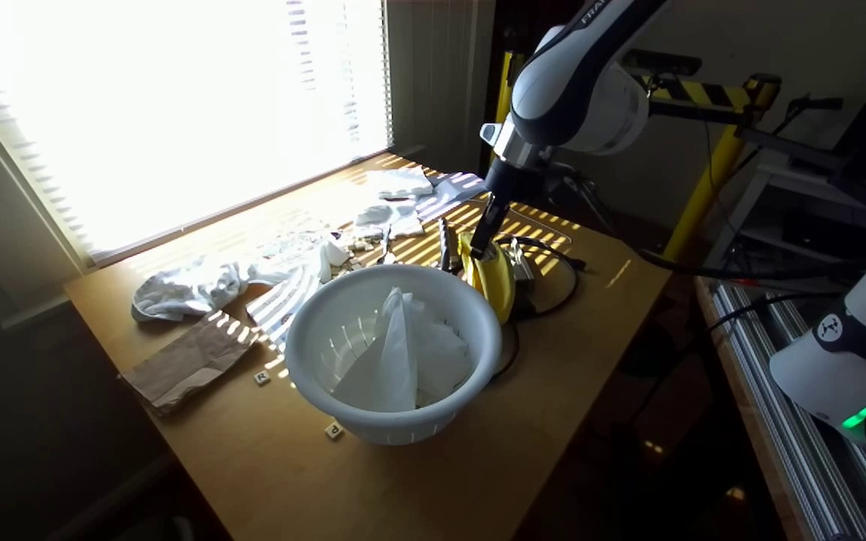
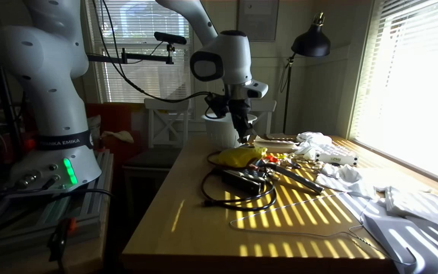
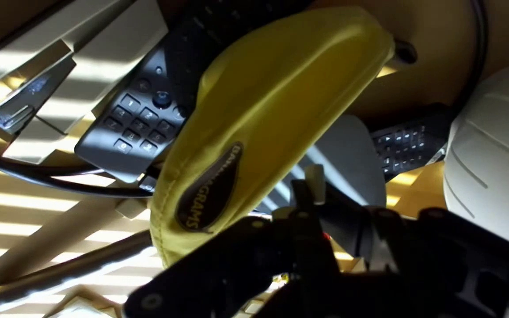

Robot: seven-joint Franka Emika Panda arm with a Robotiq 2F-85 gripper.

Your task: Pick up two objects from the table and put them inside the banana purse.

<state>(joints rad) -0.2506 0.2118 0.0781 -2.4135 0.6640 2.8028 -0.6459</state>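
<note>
The pincer (image 3: 317,192) seemed pressed together on a pale tile (image 3: 315,180), though shadow clouded the grip. In the wrist view, the banana purse (image 3: 276,110) lay to its upper left, long axis rising rightward; the bowl (image 3: 497,145) stood right.

In an exterior view, high, looking down over the bowl (image 1: 394,422), in an exterior view, lower, from across the surface (image 2: 188,228), facing back, both sharing my arm (image 2: 236,57), wrist view close over the pouch (image 3: 276,97), facing down
</note>
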